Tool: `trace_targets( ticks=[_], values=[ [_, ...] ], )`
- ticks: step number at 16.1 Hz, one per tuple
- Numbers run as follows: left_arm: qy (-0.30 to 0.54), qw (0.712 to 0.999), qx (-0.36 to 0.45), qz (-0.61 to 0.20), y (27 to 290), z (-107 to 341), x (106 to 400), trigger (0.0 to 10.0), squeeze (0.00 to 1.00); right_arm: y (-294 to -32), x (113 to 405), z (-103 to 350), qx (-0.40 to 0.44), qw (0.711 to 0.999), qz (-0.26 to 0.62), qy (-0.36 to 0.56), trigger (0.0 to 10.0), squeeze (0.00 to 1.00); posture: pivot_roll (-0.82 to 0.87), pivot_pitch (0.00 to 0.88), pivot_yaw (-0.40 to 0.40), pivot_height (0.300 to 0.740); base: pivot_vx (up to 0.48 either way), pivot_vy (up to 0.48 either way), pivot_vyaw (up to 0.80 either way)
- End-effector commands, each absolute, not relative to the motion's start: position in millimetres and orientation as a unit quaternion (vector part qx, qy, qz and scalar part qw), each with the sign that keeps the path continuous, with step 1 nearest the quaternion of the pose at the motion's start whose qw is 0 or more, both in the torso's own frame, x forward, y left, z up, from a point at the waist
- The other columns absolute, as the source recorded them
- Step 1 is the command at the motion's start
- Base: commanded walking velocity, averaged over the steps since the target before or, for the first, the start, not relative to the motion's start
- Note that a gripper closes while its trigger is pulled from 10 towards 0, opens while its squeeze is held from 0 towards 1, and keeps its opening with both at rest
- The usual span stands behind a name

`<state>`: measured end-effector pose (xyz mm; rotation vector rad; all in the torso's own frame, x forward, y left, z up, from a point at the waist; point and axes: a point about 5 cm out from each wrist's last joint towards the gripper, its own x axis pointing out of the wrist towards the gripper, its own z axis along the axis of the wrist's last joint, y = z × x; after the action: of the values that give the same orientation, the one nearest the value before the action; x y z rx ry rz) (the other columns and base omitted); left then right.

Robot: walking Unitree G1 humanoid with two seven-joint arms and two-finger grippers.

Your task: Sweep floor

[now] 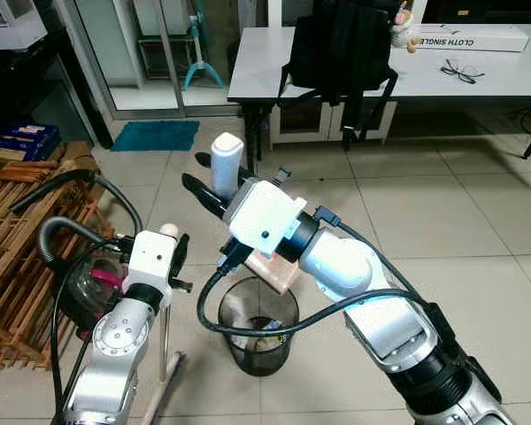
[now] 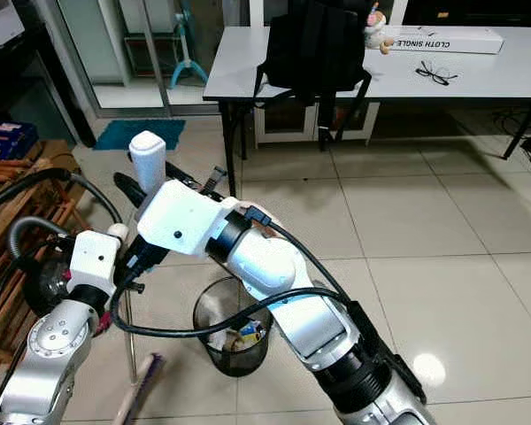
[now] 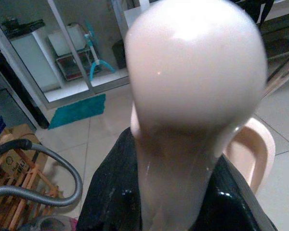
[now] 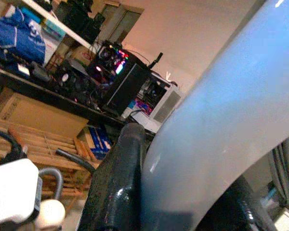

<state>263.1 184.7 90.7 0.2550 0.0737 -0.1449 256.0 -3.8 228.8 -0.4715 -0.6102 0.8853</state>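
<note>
Table point(image 1: 265, 62): white, beyond the bin, across the tiled floor; a black backpack point(image 1: 341, 44) hangs in front of it, glasses point(image 1: 458, 72) and a long white box point(image 1: 469, 37) sit on it.
Wooden rack point(image 1: 13, 230): on the robot's left of the bin, with grey hoses point(image 1: 57, 232) lying over it.
Bin point(image 1: 257, 328): black mesh, on the floor tiles below both arms, with scraps of rubbish inside.
Dustpan point(image 1: 274, 268): pinkish, tilted just above the bin's rim; its white handle point(image 1: 227, 165) rises upright beyond the bin.
Right gripper point(image 1: 214, 197): black fingers clamped on the white handle, above the bin.
Broom point(image 1: 162, 376): thin pole beside the bin, on the robot's left of it, with a rounded cream knob point(image 1: 168, 230) on top.
Left gripper point(image 3: 183, 202): fingers closed around the broom pole just under the knob.
</note>
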Motion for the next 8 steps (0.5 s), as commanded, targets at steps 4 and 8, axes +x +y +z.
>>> trace_targets(
  ticks=[4,8],
  values=[
    [0.052,0.983,0.136,-0.108,180,88,265,10.0,0.0,-65,306,262,-0.237,0.923,0.148,-0.265,10.0,0.0,-0.08,0.0,0.065,0.74,0.0,0.0,0.0],
    [0.051,0.971,0.129,-0.193,163,86,266,10.0,0.0,-126,323,248,-0.234,0.953,0.017,-0.19,10.0,0.0,-0.09,0.0,0.067,0.74,0.0,0.0,-0.6]
  ],
)
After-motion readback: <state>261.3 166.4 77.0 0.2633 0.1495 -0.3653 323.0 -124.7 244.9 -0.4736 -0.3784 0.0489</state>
